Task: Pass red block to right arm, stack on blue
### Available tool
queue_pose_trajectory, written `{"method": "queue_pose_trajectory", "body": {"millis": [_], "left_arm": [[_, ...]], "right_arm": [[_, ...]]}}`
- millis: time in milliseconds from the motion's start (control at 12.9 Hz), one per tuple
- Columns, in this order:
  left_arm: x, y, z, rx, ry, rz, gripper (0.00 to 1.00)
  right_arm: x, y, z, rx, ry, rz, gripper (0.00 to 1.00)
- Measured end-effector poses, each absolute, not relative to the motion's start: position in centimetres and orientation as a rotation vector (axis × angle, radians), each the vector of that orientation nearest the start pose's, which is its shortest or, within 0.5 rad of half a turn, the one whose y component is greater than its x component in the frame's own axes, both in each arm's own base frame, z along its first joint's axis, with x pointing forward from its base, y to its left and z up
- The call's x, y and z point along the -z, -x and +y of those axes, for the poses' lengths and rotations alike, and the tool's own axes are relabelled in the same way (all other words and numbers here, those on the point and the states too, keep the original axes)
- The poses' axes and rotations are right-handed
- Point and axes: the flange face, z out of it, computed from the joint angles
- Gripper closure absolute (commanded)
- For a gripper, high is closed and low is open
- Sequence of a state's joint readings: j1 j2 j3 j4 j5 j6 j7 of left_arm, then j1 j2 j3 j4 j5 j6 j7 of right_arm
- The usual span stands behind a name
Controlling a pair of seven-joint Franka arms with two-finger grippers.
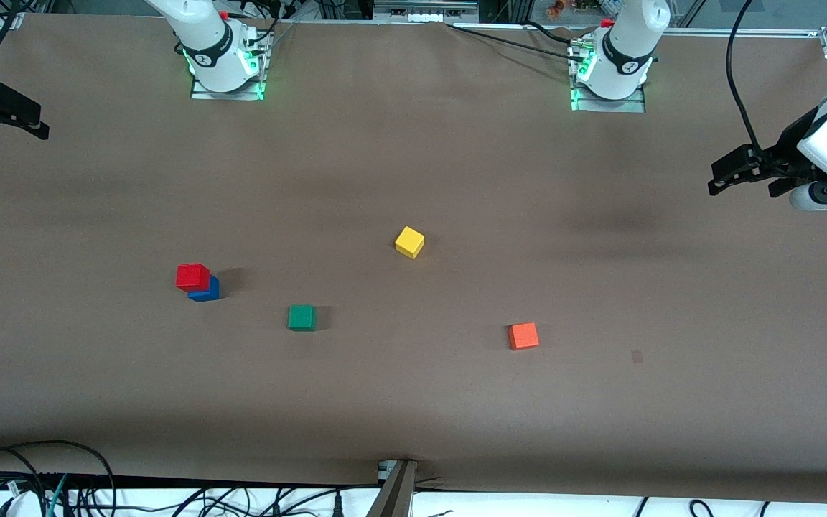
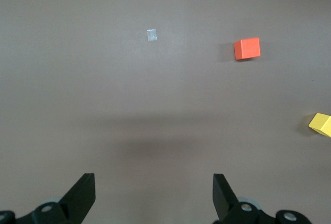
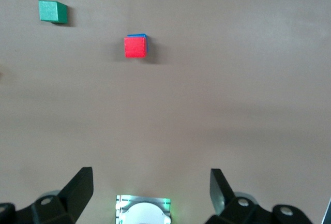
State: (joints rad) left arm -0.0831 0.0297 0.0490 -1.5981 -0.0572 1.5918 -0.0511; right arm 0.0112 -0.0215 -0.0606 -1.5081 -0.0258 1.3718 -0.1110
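The red block (image 1: 193, 276) sits on top of the blue cube (image 1: 207, 291), slightly offset, toward the right arm's end of the table. In the right wrist view the red block (image 3: 135, 47) covers the blue cube (image 3: 138, 36) except for a thin edge. My right gripper (image 1: 11, 115) is open and empty, raised over the table's edge at the right arm's end, well apart from the stack; its jaws (image 3: 151, 177) stand wide. My left gripper (image 1: 726, 176) is open and empty, raised over the left arm's end; it also shows in the left wrist view (image 2: 153, 182).
A green cube (image 1: 301, 317) lies beside the stack, a little nearer the front camera. A yellow cube (image 1: 409, 242) lies mid-table. An orange cube (image 1: 523, 335) lies toward the left arm's end. A small tape patch (image 1: 637, 356) is on the brown tabletop.
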Motion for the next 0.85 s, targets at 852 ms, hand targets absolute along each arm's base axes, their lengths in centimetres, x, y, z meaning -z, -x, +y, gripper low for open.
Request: {"method": "queue_pose_trajectory", "body": {"millis": [852], "left_arm": [[-59.6, -56.3, -2.4, -0.072, 3.193, -0.036, 0.00]], "right_arm": [[-63.6, -52.9, -1.8, -0.260, 3.148, -0.126, 0.00]]}}
